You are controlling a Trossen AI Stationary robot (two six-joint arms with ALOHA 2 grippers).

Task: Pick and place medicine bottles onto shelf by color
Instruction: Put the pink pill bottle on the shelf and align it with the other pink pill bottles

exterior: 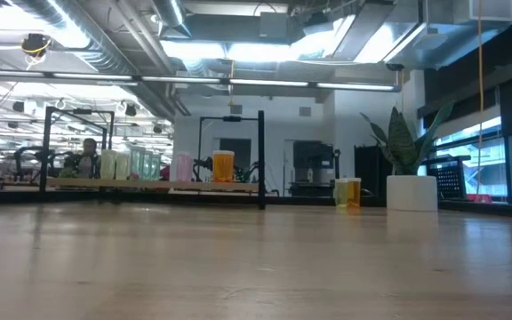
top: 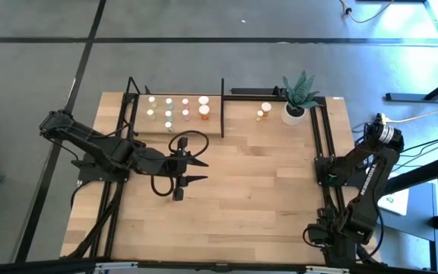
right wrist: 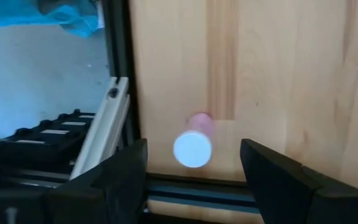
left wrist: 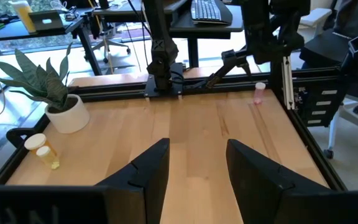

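Lettering on any bottle is unreadable to me. Right gripper [right wrist: 193, 171] gapes empty above a pink bottle [right wrist: 194, 144]; left gripper [left wrist: 197, 165] stands parted, holding nothing.

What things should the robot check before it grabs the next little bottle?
1. Right end effector open: ok, fingers apart and nothing held.
2. Pink bottle lined up: ok, its white cap sits between the right fingers in the right wrist view, near the table's black edge rail.
3. Left end effector out of the way: ok, it hangs open and empty over mid-table, just in front of the shelf.
4. Shelf has room: cannot tell, several bottles already stand there.
5. One orange and one yellow bottle beside the plant pot waiting to be sorted: ok, upright.
6. Is the pink bottle upright: ok, cap faces the camera.
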